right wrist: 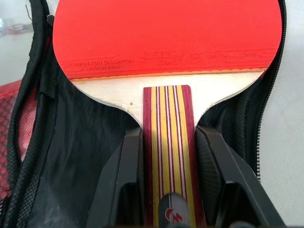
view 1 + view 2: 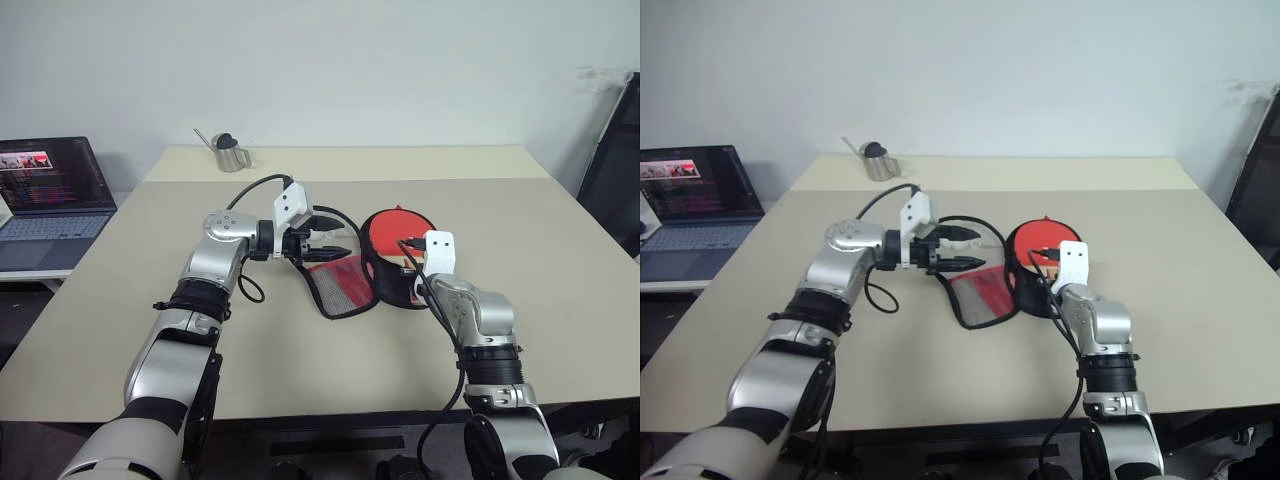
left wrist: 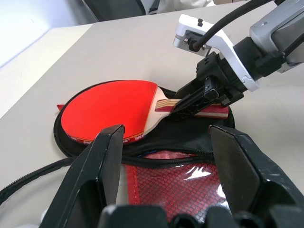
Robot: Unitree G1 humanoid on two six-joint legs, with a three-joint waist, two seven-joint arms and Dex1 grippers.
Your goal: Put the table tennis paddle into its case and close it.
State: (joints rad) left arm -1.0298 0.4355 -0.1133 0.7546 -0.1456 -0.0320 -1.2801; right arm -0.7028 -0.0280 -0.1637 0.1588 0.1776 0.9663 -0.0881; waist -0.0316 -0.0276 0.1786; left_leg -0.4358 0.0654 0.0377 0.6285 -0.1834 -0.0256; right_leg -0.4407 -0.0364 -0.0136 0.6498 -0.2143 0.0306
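Note:
The table tennis paddle (image 3: 109, 107) lies red face up inside the open case (image 1: 85, 142), resting on its black inner lining near the table's middle. My right gripper (image 1: 168, 135) is shut on the striped wooden handle, one finger on each side. The case's red mesh flap (image 2: 340, 285) is folded out to the left of the paddle, its zip edge loose. My left gripper (image 2: 335, 238) hovers just above that flap, pointing toward the paddle, with its fingers (image 3: 107, 156) wide apart and nothing clamped between them.
A small metal pitcher (image 2: 230, 153) stands at the back of the beige table (image 2: 520, 330). An open laptop (image 2: 50, 195) sits on a lower surface to the left. A black chair (image 2: 615, 160) stands at the far right.

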